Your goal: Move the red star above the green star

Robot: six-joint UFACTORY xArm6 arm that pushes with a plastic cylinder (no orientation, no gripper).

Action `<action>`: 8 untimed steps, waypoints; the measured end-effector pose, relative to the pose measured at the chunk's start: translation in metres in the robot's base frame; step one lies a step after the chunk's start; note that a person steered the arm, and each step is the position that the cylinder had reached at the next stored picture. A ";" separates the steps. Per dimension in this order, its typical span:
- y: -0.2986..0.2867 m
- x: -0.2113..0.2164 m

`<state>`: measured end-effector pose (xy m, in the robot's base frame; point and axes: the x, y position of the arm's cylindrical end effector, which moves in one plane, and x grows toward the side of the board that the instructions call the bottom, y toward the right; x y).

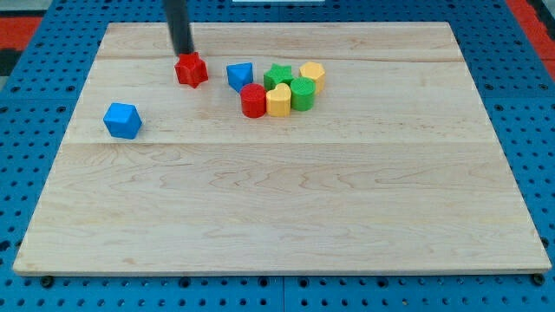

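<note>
Wooden board (pixel 277 217) bears no writing; my tip (pixel 184 54) touches the red star (pixel 192 70); no hand shows.

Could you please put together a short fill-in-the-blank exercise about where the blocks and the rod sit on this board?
1. My tip sits just above the ____ star.
2. The green star lies to the view's ____ of the red star.
3. The block alone at the view's left is a ____ cube.

Missing words: red; right; blue
</note>
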<state>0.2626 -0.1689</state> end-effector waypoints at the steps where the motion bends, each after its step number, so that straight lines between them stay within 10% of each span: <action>1: -0.041 0.018; 3: -0.043 0.074; 6: 0.087 0.013; 8: 0.057 0.000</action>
<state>0.2631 -0.1122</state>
